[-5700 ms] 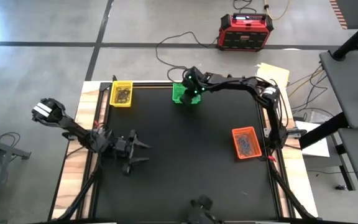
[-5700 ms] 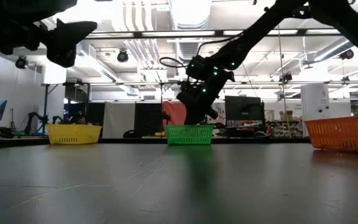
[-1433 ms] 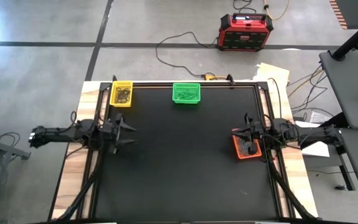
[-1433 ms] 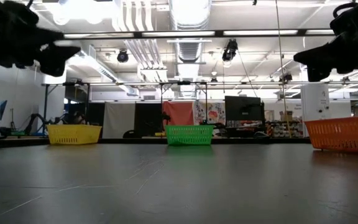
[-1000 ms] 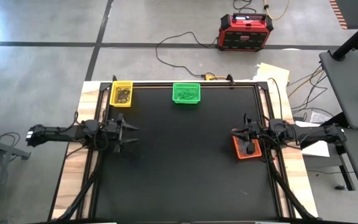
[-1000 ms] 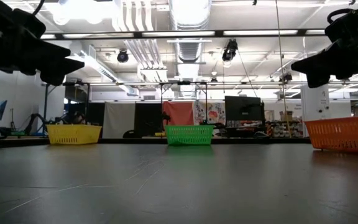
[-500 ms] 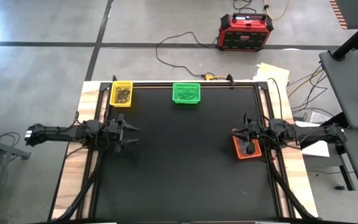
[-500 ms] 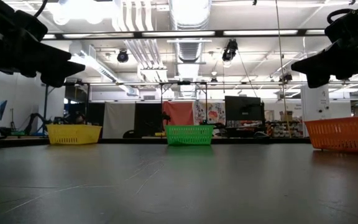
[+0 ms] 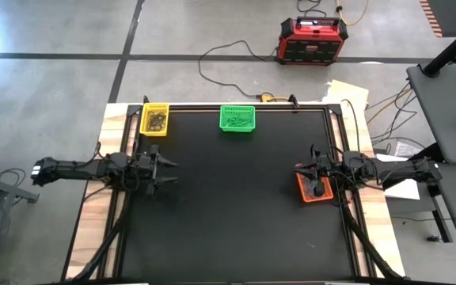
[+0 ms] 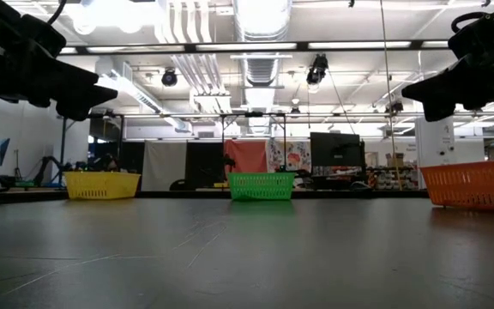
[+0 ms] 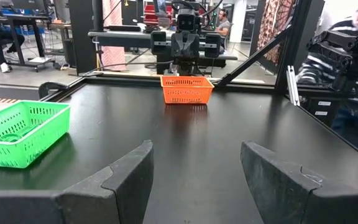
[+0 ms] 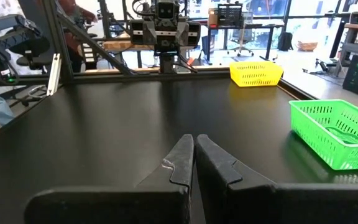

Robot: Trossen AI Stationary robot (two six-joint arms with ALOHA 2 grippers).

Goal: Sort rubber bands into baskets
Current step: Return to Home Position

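The black counter (image 9: 236,206) fills the wooden frame, and nothing lies loose on its open middle. The left arm (image 9: 77,168) reaches in level from the left edge, and the right arm (image 9: 386,170) reaches in the same way from the right edge, so the two face each other across the counter. On the floor beyond the far edge stands a red and black box (image 9: 313,39) with cables running from it.

Three baskets sit on the counter. The yellow basket (image 10: 102,184) is at the far left corner, the green basket (image 10: 262,185) is at the middle of the far edge, and the orange basket (image 10: 474,186) is against the right edge, about halfway along it.

The left tool (image 9: 167,172) hangs above the counter's left edge with its fingers spread wide and nothing between them. The right tool (image 9: 303,169) hangs over the orange basket (above it, not inside it), its fingers pressed together and holding nothing.

The rubber bands (image 9: 157,120) are all inside the baskets: a dark cluster in the yellow one, green loops in the green one, and a darker heap in the orange one.
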